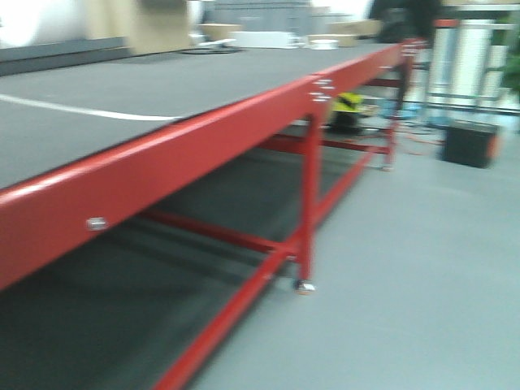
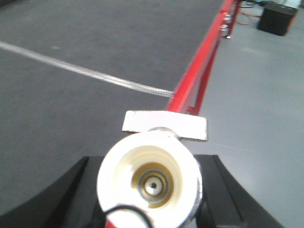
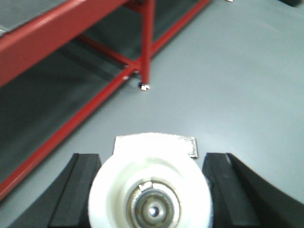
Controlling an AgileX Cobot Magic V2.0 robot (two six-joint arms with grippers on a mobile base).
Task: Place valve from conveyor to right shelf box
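Note:
The conveyor's dark grey belt (image 1: 162,89) runs on a red frame (image 1: 203,146) across the left of the front view. A valve (image 2: 149,183) faces the left wrist camera end-on, white cap and metal core showing. My left gripper (image 2: 150,159) is shut on it, with black fingers (image 2: 61,199) at both sides, above the belt (image 2: 95,57) near its red edge (image 2: 199,76). A second valve (image 3: 151,199), white-capped too, sits in my right gripper (image 3: 151,156), which is shut on it over the grey floor (image 3: 228,80). The right shelf and its box are out of view.
A white stripe (image 1: 81,108) crosses the belt. Red legs and crossbars (image 1: 307,203) stand under the conveyor, with a caster foot (image 3: 144,87) on the floor. Beyond are a black box (image 1: 470,142) and a yellow-and-black item (image 1: 348,106). Grey floor spreads out to the right.

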